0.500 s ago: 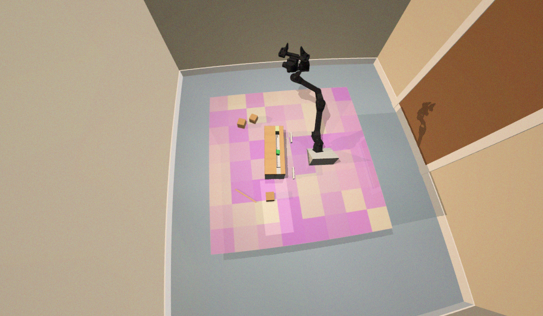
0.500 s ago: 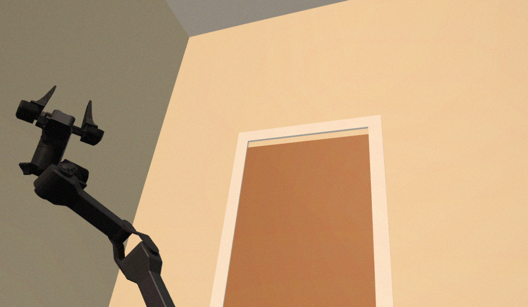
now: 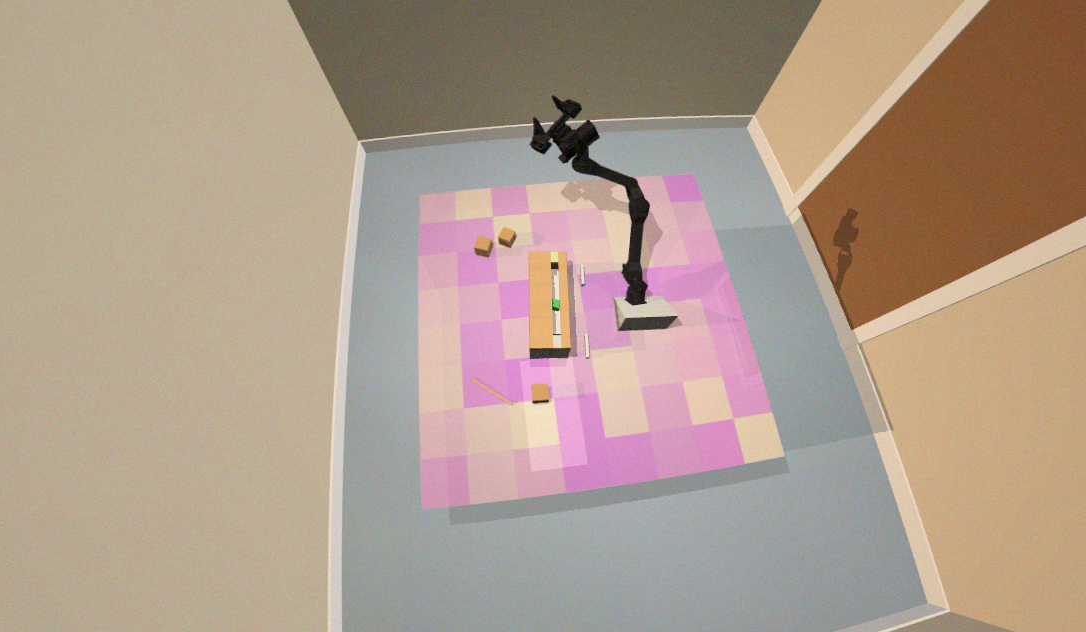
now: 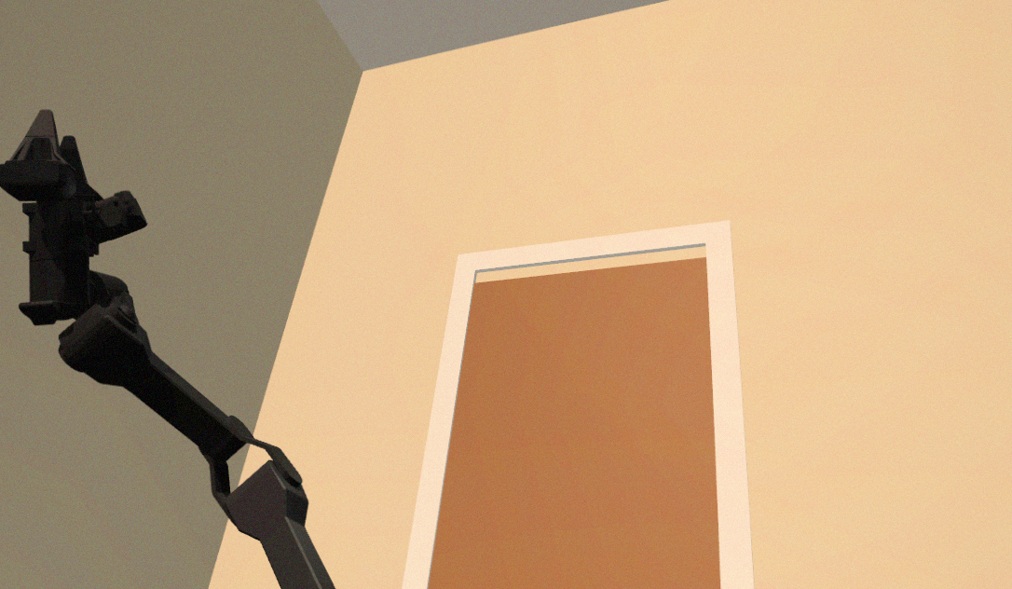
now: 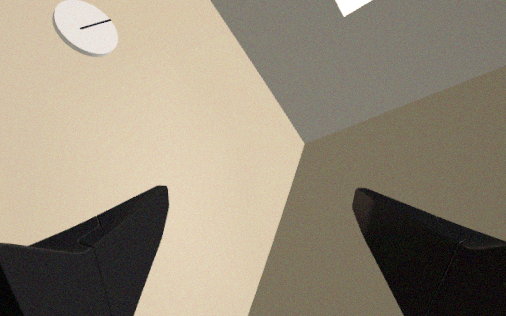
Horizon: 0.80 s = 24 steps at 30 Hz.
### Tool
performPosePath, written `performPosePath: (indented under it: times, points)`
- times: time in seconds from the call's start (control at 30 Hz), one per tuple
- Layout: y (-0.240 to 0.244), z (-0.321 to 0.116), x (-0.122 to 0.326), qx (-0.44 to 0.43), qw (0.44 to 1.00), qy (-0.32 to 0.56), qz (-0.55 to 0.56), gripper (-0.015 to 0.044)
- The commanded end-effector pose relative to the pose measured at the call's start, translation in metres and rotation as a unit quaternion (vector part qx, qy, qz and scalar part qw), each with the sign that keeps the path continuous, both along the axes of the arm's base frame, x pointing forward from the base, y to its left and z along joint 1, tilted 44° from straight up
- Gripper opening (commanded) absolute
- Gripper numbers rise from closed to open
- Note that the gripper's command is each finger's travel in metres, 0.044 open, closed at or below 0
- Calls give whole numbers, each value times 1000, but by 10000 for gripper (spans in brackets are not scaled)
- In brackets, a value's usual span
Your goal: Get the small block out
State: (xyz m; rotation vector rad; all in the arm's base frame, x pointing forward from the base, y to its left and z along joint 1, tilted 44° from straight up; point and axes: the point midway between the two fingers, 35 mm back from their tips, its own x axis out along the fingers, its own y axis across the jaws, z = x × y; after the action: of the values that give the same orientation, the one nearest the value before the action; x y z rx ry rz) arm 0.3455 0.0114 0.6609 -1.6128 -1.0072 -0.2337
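Note:
A small green block [image 3: 555, 304] sits inside the box [image 3: 538, 314], about midway along its long slot, where a white shelf strip [image 3: 556, 322] shows. The box has a wooden-coloured top and stands on the patchwork table [image 3: 625, 400], left of the arm's base. My gripper [image 3: 545, 109] [image 4: 57, 124] [image 5: 264, 197] is open and empty. It is raised high, beyond the box toward the back wall, with its fingers pointing upward. The wrist view shows only walls and ceiling between the fingers. Which end of the shelf is the closed pocket I cannot tell.
Two wooden cubes [image 3: 482, 246] [image 3: 507, 236] lie beyond the box's far end, to the left. Another cube [image 3: 540, 392] and a thin stick [image 3: 492, 390] lie off its near end. Two short white bars [image 3: 582, 274] [image 3: 587, 346] stand between the box and the arm's base [image 3: 646, 317].

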Motion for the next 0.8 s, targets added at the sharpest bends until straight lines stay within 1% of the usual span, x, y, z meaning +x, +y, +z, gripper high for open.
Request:
performPosePath:
  times: [0.0, 0.1, 0.2, 0.3, 0.4, 0.6, 0.77]
  points:
    - [-8, -52, 57, 190, 956, 206, 88, 400]
    - [-9, -81, 80, 283, 905, 293, 119, 400]
    - [-8, -112, 99, 373, 841, 368, 139, 400]
    - [-7, -146, 114, 459, 762, 432, 148, 400]
    - [-4, -182, 126, 543, 672, 482, 146, 400]
    - [3, -261, 136, 693, 470, 537, 107, 400]
    - [10, -327, 129, 794, 297, 529, 42, 400]
